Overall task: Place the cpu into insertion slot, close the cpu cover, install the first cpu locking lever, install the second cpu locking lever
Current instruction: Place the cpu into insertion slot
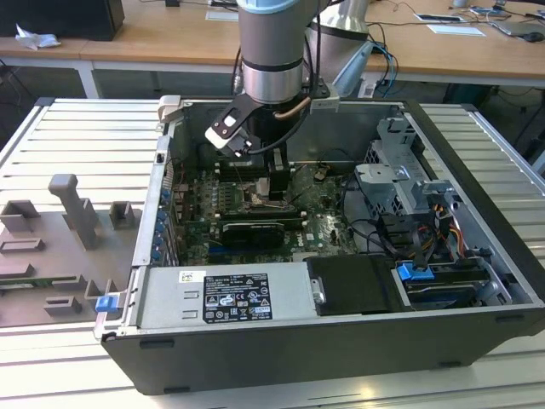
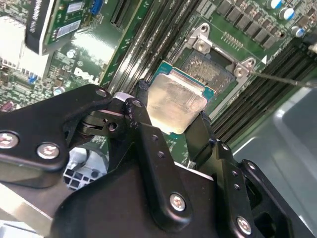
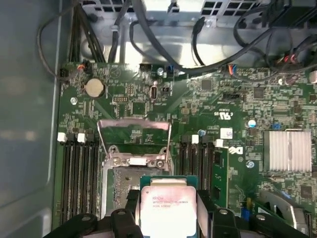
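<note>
Gripper [image 2: 173, 105] is seen closed on the cpu [image 2: 176, 101], two opposite edges pinched by the black fingers [image 2: 141, 114]. The chip is held face-up and roughly level above the motherboard, not seated. In the first wrist view the cpu [image 3: 167, 208] is carried between the fingers of the gripper [image 3: 167, 210], overlapping the near edge of the insertion slot [image 3: 124, 181]. In the second wrist view the insertion slot [image 2: 210, 67] lies just beyond the chip, pin field exposed. The cpu cover [image 3: 133, 122] is stood open at the far side of the socket. A thin wire lever [image 2: 282, 79] is noted beside the socket. Further out, the arm is seen reaching down into the open computer case [image 1: 255, 366].

Risks, as judged:
- Pins could be bent if the chip is lowered while offset or tilted.
- The chip could be skewed in the thin edge grip, so a corner would land first.
- The raised cover could be clipped by the fingers, given the tight clearance.
- Chip orientation against the socket cannot be checked here.

Counts:
- Gripper: 1, with 2 fingers
- Cpu: 1
- Insertion slot: 1
- Cpu cover: 1
- Lever clearly seen: 1
- Memory slot banks [image 3: 79, 183]: 2, one on each side of the socket
- Coin cell [image 3: 94, 88]: 1
- Finned heatsink [image 3: 287, 151]: 1
</note>
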You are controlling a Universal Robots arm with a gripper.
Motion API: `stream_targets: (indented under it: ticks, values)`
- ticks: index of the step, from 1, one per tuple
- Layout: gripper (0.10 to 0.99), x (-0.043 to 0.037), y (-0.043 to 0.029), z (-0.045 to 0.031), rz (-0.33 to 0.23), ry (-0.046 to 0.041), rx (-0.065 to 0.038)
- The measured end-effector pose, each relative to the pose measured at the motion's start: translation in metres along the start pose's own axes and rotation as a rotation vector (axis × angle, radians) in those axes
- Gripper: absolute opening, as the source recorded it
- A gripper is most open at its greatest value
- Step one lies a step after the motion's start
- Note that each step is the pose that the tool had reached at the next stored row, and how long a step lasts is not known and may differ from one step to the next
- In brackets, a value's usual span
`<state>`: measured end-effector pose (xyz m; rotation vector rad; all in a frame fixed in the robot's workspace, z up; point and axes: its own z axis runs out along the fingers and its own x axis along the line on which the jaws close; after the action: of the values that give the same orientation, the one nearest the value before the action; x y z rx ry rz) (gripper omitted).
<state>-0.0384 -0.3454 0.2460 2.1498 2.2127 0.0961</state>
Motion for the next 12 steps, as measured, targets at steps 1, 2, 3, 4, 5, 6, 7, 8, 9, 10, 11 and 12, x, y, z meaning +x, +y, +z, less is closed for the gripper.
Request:
stream_targets:
  ticks: [1,2,3,4,5,6,7,8,9,10,11,12]
  values:
    - [0.541,0.0027,-0.0008,0.0021,0.000,-0.0001,0.000]
    - [0.541,0.0052,-0.0010,0.0044,0.000,0.0000,0.000]
    - [0.541,0.0063,-0.0011,0.0057,0.000,0.0000,0.000]
    - [0.541,0.0074,-0.0012,0.0073,0.000,0.0003,0.000]
    - [0.541,0.0086,-0.0014,0.0094,0.000,0.0002,0.000]
    - [0.541,0.0095,-0.0016,0.0113,0.000,0.0001,0.000]
    - [0.541,0.0103,-0.0017,0.0130,0.000,0.0000,0.000]
    - [0.541,0.0113,-0.0020,0.0150,0.000,0.0001,0.000]
    - [0.541,0.0124,-0.0028,0.0175,0.000,0.0000,0.000]
    - [0.541,0.0140,-0.0037,0.0206,0.000,0.0002,0.000]
    - [0.541,0.0165,-0.0045,0.0236,0.000,-0.0001,0.000]
    - [0.541,0.0177,-0.0048,0.0248,0.000,0.0000,0.000]
